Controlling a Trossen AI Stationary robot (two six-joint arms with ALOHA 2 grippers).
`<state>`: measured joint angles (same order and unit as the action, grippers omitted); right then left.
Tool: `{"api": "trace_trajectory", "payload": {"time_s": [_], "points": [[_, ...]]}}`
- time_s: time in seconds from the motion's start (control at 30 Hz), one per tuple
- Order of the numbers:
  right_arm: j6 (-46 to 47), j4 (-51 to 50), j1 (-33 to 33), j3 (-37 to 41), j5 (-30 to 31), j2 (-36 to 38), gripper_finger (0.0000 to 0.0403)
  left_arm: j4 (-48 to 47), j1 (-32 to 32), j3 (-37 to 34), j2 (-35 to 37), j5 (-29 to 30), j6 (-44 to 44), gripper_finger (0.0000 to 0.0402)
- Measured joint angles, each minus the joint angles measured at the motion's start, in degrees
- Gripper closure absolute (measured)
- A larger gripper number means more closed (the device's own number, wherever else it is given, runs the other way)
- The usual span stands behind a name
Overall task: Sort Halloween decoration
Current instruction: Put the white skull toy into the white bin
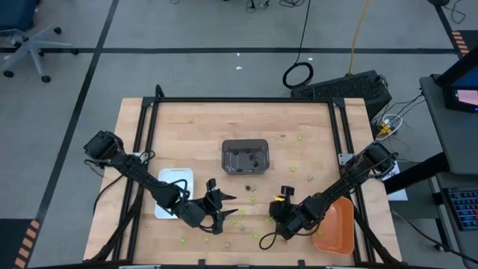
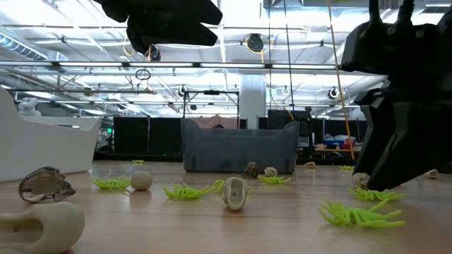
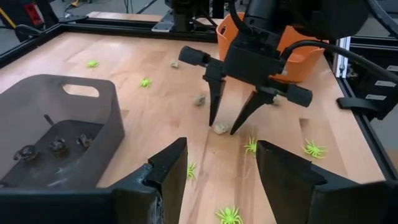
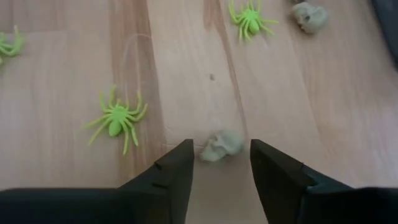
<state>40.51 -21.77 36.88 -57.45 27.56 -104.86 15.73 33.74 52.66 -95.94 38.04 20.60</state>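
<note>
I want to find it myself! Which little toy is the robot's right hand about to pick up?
Look at the orange plastic tray at the wooden table's right front corner. The right hand points down just beside it, its fingers open. Between its two fingertips lies a tiny pale tan skull. The nearest toys around it are lime-green plastic spiders; this one is a dull tan lump with no legs.

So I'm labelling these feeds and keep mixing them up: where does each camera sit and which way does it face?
High view: overhead, straight down on the table; both arms show.
Low view: at tabletop height, level across to the grey tray; arm parts hang in from above.
Left wrist view: behind the left gripper, open, facing the right gripper astride a tan skull.
Right wrist view: behind the right gripper, open, looking down on that skull.
Shared: both wrist views show the same skull.
</note>
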Motion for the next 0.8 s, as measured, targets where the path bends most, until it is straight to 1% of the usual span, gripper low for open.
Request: {"api": "trace_trajectory", "payload": {"time_s": [0.3, 0.53, 0.6, 0.67, 0.8], "points": [[-3.57, 0.33, -0.13, 0.06, -0.46, -0.09, 0.0345, -0.28, 0.0, 0.0, 0.0, 0.0, -0.04, 0.021], [-5.64, 1.39, -0.13, 0.09, -0.51, -0.13, 0.0395, -0.28, 0.0, 0.0, 0.0, 0.0, -0.02, 0.021], [-6.21, 2.38, -0.13, 0.17, 0.26, -0.19, 0.0401, -0.31, 0.0, 0.0, 0.0, -0.02, -0.02, 0.021], [-7.84, 4.37, -0.11, 0.25, 0.73, -0.29, 0.0397, -0.33, 0.0, 0.0, 0.0, -0.04, 0.02, 0.021], [-11.77, 12.53, -0.55, 0.31, 1.02, -0.39, 0.0366, -0.21, 0.0, 0.0, -0.35, -0.07, 0.07, 0.021]]}}
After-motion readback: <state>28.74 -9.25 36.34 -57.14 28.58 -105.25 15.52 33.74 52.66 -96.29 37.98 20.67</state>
